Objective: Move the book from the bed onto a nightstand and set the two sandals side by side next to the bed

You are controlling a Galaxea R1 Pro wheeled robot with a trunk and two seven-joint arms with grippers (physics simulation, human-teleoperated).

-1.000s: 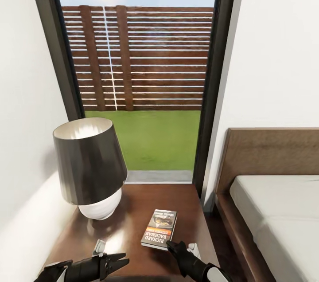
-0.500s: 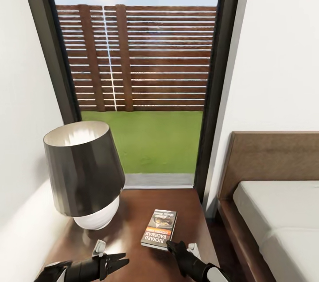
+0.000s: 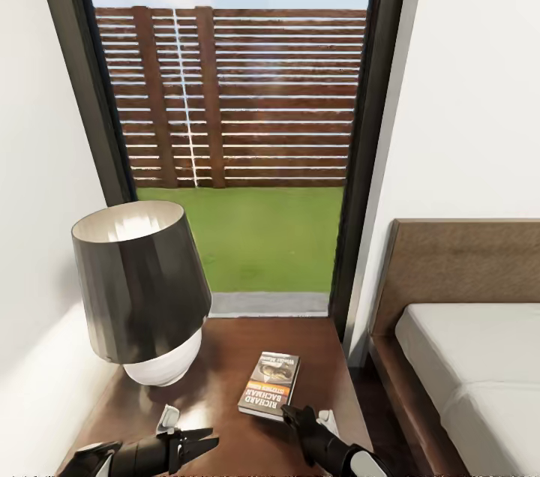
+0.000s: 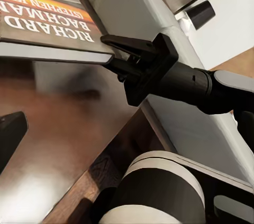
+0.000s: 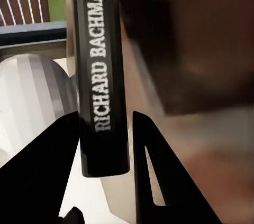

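Note:
The book (image 3: 270, 385), dark with an orange band and "Richard Bachman" lettering, lies flat low over the dark brown nightstand (image 3: 225, 346). My right gripper (image 3: 289, 411) is shut on its near corner. In the left wrist view one black finger lies over the book (image 4: 42, 18) and one under its edge, at the right gripper (image 4: 112, 50). In the right wrist view the right gripper (image 5: 106, 115) has the book's spine (image 5: 100, 49) between its fingers. My left gripper (image 3: 210, 438) hovers open over the nightstand's front, left of the book. The bed (image 3: 465, 357) stands to the right. The sandals are out of view.
A lamp (image 3: 139, 289) with a dark shade and white base takes up the nightstand's left half. A tall window (image 3: 240, 124) onto grass and a wooden fence is behind. White walls close both sides. A narrow strip of dark floor (image 3: 382, 402) separates nightstand and bed.
The view has shifted a little: the lamp and the nightstand slid left and down in the picture. The book stayed in the right gripper, and both arms kept their pose.

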